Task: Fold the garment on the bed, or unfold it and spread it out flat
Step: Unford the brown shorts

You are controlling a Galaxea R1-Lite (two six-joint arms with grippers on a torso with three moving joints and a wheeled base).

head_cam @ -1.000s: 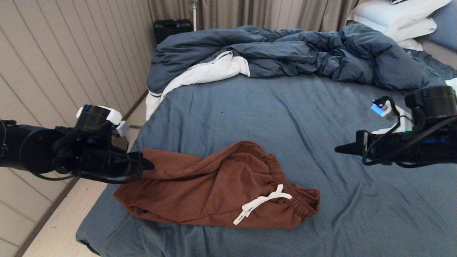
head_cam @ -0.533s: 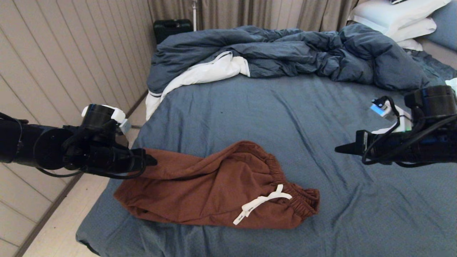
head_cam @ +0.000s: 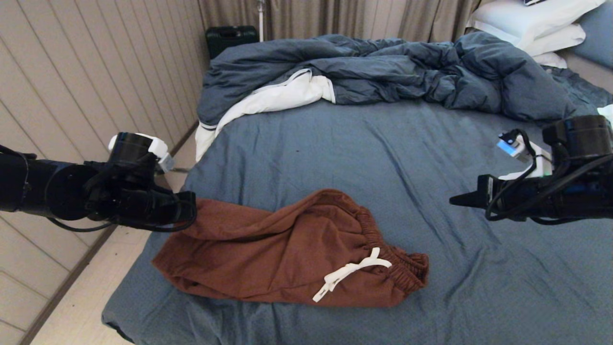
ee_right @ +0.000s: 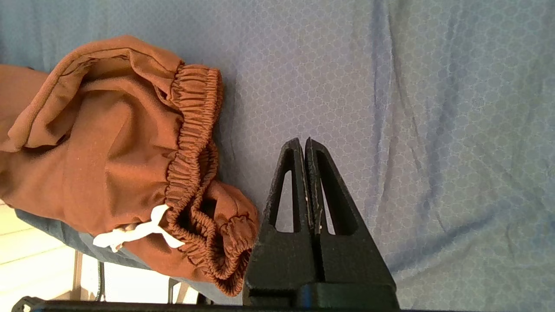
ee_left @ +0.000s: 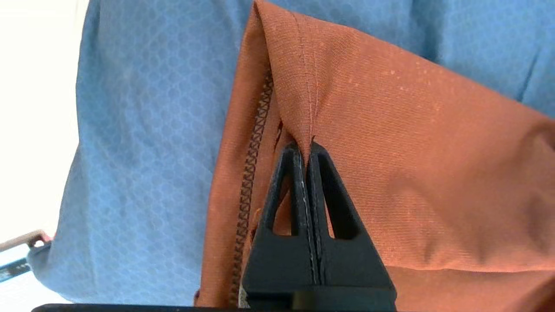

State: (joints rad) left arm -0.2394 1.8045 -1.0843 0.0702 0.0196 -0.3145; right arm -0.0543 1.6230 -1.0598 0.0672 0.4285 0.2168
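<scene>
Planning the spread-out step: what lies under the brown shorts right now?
The garment lies on the bed, directly on its blue sheet. The left gripper pinches one hem. Anything beneath the shorts' middle is covered.

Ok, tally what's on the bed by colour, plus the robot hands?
Rust-brown: 1, the garment
Dark blue: 1, the duvet
White: 2, the pillows
Black: 2, left hand shut on the garment's hem, right hand shut, empty
Total: 6

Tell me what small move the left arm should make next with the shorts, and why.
Probably lift and draw the hem outward: the left gripper is shut on a hem fold of the bunched shorts, while the right gripper hangs shut over bare sheet.
</scene>
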